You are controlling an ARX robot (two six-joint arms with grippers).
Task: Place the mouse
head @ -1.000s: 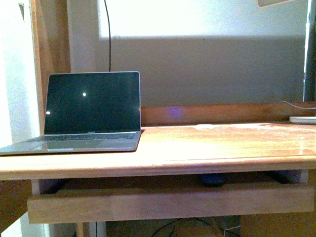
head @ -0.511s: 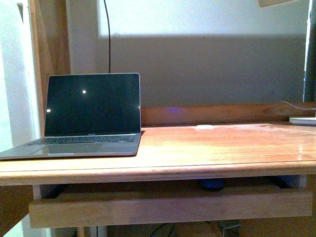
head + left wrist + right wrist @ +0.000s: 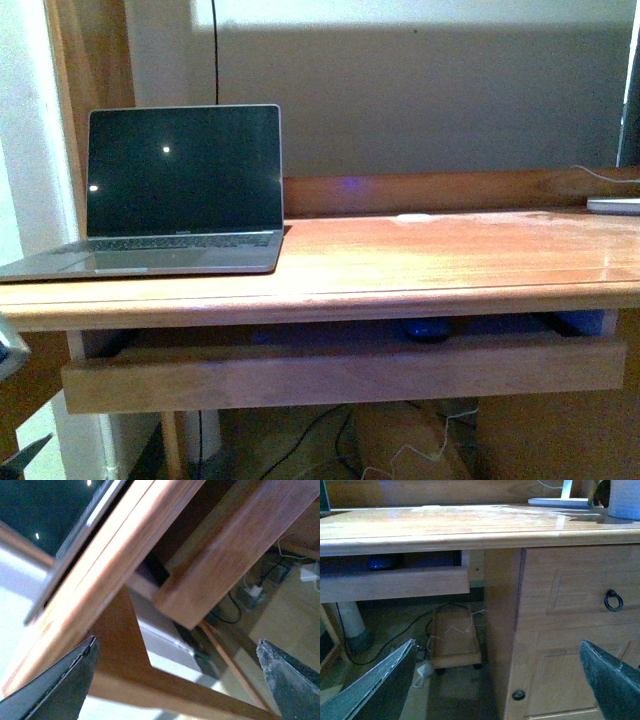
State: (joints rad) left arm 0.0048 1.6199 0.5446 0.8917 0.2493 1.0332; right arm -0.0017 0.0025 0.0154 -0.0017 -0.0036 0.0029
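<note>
The mouse [image 3: 428,329] is a small dark oval lying on the pull-out tray [image 3: 340,375] under the wooden desk top [image 3: 420,255]. Only its top shows above the tray's front board. It also shows in the right wrist view [image 3: 379,563], deep in the tray's shadow. My left gripper [image 3: 176,642] is open and empty, below the desk's left front edge near the laptop [image 3: 45,515]. My right gripper [image 3: 497,644] is open and empty, low in front of the desk's drawer cabinet [image 3: 570,630], to the right of the tray and well apart from the mouse.
An open laptop [image 3: 175,195] with a dark screen stands on the desk's left side. A white lamp base [image 3: 615,205] with a cable sits at the far right. Under the desk are cables and a small wooden wheeled stand [image 3: 455,637]. The cabinet drawer has a ring handle [image 3: 613,600].
The front view has tilted down: the desk and laptop sit higher in the picture and more of the floor under the desk shows. The mouse has not moved.
</note>
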